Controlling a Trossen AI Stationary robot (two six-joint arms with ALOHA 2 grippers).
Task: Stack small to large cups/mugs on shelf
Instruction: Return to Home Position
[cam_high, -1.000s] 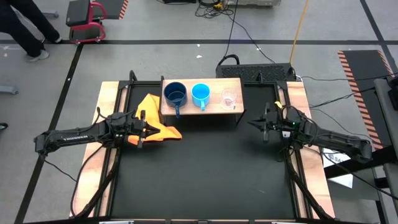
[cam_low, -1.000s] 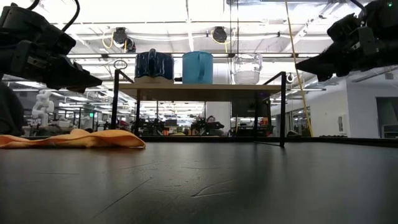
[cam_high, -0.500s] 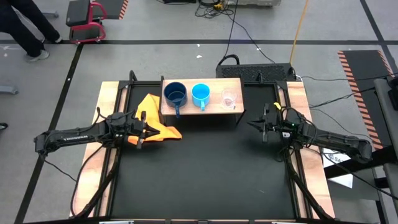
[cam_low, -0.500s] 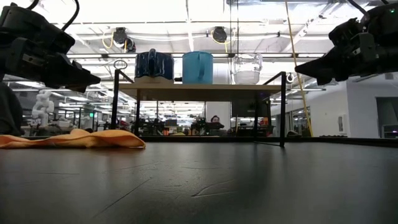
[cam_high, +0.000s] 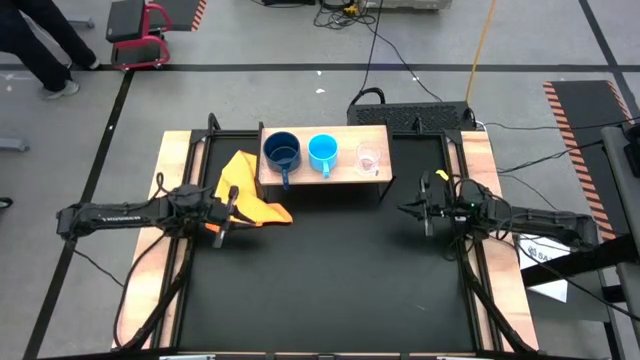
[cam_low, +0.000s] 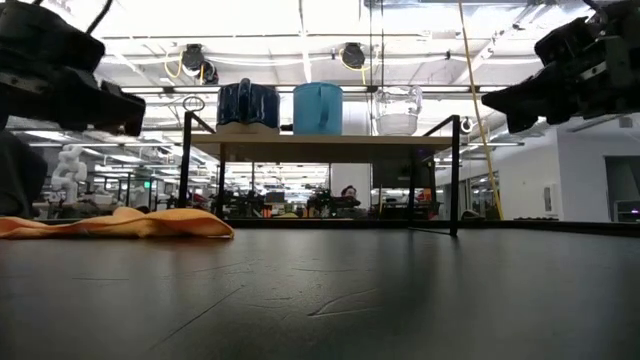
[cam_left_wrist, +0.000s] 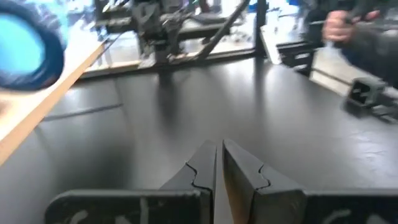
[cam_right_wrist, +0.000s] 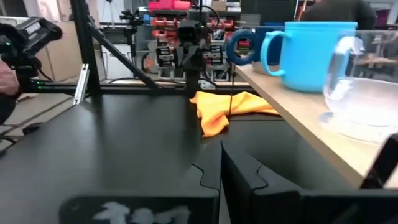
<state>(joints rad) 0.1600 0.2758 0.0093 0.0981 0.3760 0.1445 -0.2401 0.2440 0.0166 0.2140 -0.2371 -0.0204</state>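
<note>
Three cups stand on their bases in a row on the light-wood shelf (cam_high: 345, 135): the dark blue mug (cam_high: 282, 152) at left, the light blue mug (cam_high: 322, 151) in the middle and the clear glass cup (cam_high: 368, 158) at right. None is inside another. My left gripper (cam_high: 236, 208) is shut and empty above the table, left of the shelf, beside the yellow-orange cloth (cam_high: 245, 190). My right gripper (cam_high: 403, 209) is shut and empty, right of the shelf. The right wrist view shows the light blue mug (cam_right_wrist: 311, 53) and the glass cup (cam_right_wrist: 367, 93) close by.
The cloth lies flat on the black tabletop at the shelf's left end, and it also shows in the low view (cam_low: 120, 222). The shelf's thin dark legs (cam_low: 455, 175) stand on the table. Wooden rails (cam_high: 175, 160) run along both sides. A person stands beyond the far left corner (cam_high: 40, 40).
Both grippers have drawn back a little from the shelf toward the table's near edge, the left one also toward the left edge, both staying shut. The cups and the cloth have not moved.
</note>
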